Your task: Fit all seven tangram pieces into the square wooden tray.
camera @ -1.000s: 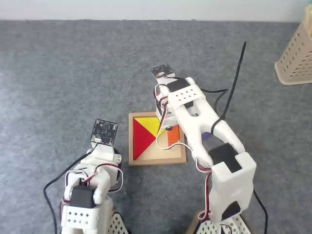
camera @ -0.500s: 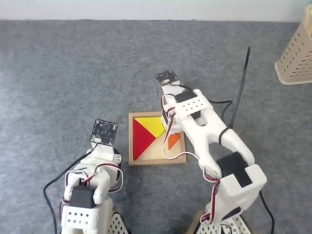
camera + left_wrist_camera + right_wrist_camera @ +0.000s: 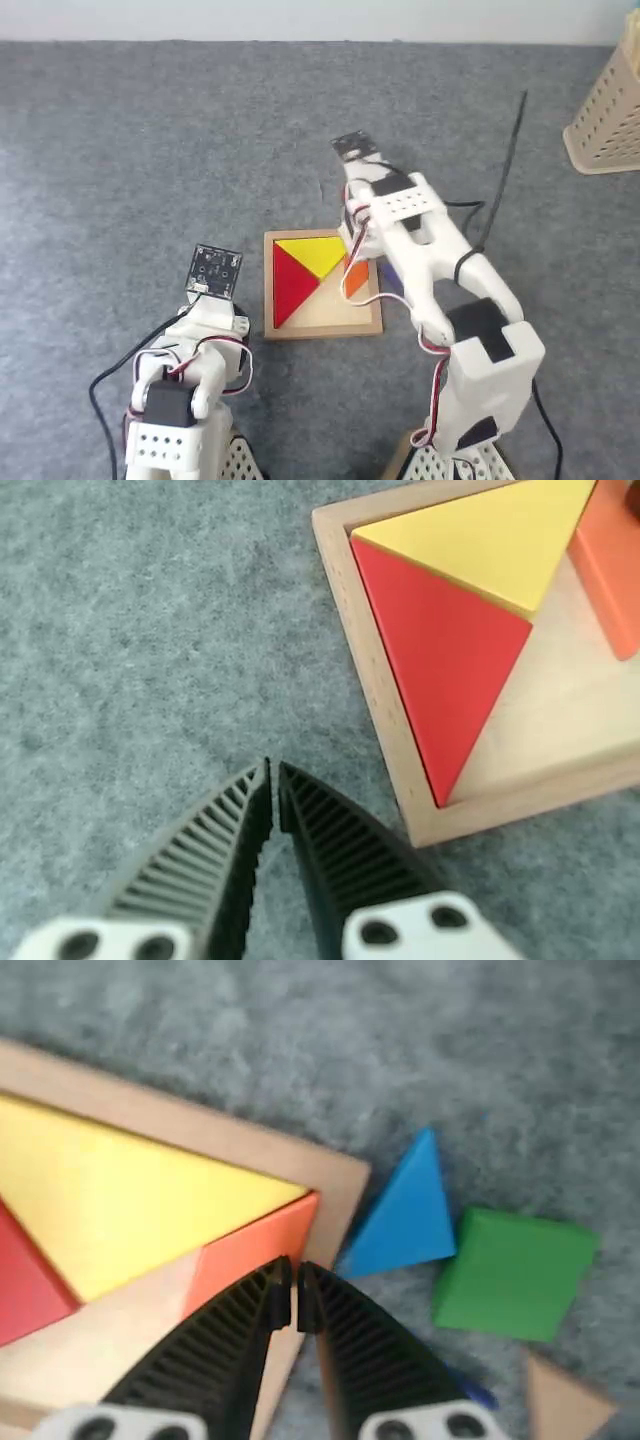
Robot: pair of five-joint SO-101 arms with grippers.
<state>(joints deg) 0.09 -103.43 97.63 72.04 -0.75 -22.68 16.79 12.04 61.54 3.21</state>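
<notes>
The square wooden tray (image 3: 322, 327) lies on the grey carpet between the arms. In it are a yellow triangle (image 3: 314, 254), a red triangle (image 3: 290, 283) and an orange piece (image 3: 356, 281). My right arm (image 3: 402, 214) hangs over the tray's right edge. Its gripper (image 3: 293, 1270) is shut and empty, just above the orange piece (image 3: 245, 1257) beside the tray rim (image 3: 335, 1177). Outside that rim lie a blue triangle (image 3: 405, 1215), a green square (image 3: 515, 1272) and a tan triangle (image 3: 563, 1397). My left gripper (image 3: 272, 771) is shut on nothing over the carpet, close to the tray's corner (image 3: 425, 827).
A beige lattice basket (image 3: 609, 108) stands at the back right. A black cable (image 3: 500, 160) runs behind the right arm. A purple piece (image 3: 393, 284) peeks out under that arm. Open carpet stretches to the left and the back.
The right arm has swung to the right, off the tray's middle, uncovering the yellow triangle and the orange piece. The left arm has kept still.
</notes>
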